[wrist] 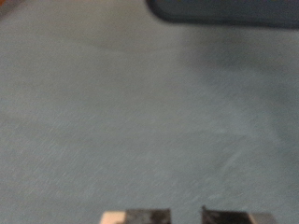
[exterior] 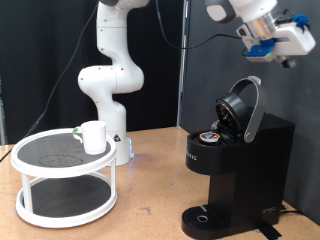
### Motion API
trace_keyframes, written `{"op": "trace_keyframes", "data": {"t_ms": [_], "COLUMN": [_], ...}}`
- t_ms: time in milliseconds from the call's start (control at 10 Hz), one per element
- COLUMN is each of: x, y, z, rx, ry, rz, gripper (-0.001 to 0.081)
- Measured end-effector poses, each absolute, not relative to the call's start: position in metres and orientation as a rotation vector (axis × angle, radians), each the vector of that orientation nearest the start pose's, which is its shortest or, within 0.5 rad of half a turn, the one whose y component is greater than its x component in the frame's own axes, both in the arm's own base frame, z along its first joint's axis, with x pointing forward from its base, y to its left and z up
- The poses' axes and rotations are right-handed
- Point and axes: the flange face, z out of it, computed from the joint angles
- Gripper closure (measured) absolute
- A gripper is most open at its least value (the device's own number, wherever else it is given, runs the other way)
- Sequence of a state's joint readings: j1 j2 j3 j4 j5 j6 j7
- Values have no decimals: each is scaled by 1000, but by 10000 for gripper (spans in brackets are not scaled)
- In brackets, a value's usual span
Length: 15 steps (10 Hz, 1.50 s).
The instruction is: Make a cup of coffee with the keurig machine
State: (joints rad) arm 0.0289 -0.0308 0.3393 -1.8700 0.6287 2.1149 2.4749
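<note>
From my remote seat, the exterior view shows the black boxy keurig machine (exterior: 238, 165) standing on the wooden tabletop (exterior: 150, 200) with its rounded lid (exterior: 243, 105) tipped open and a small dark-topped coffee pod (exterior: 209, 138) seated in the chamber. The small white cylindrical cup (exterior: 94, 136) sits well apart, on the upper tier of the white round two-level rack (exterior: 64, 178) at the exterior view's left; the round drip tray (exterior: 205, 215) carries nothing.

The gripper (exterior: 285, 45) hangs high at the exterior view's top right, above the machine and touching nothing. In the wrist view I get only blurred teal-grey surface with two fingertips (wrist: 131, 217) poking in at the edge, a gap between them and nothing in it, so the jaws are apart.

I judge the pod loaded, the lid not yet closed, and the cup not yet placed. The machine's buttons are too small to make out.
</note>
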Motion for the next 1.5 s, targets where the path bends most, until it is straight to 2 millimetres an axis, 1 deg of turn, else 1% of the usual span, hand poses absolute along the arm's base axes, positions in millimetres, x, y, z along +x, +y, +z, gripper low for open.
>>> {"op": "trace_keyframes", "data": {"t_ms": [300, 500, 600, 900, 1100, 1300, 1500], "x": [521, 513, 510, 506, 506, 506, 506], "y": [208, 190, 185, 176, 165, 151, 132], "z": [552, 540, 537, 542, 543, 544, 543], "rx": [-1004, -978, -963, -912, -886, -866, -853], "ry": [2565, 2609, 2615, 2646, 2652, 2665, 2689], "rz": [704, 664, 646, 592, 587, 582, 547], "gripper": [806, 806, 806, 806, 806, 806, 806]}}
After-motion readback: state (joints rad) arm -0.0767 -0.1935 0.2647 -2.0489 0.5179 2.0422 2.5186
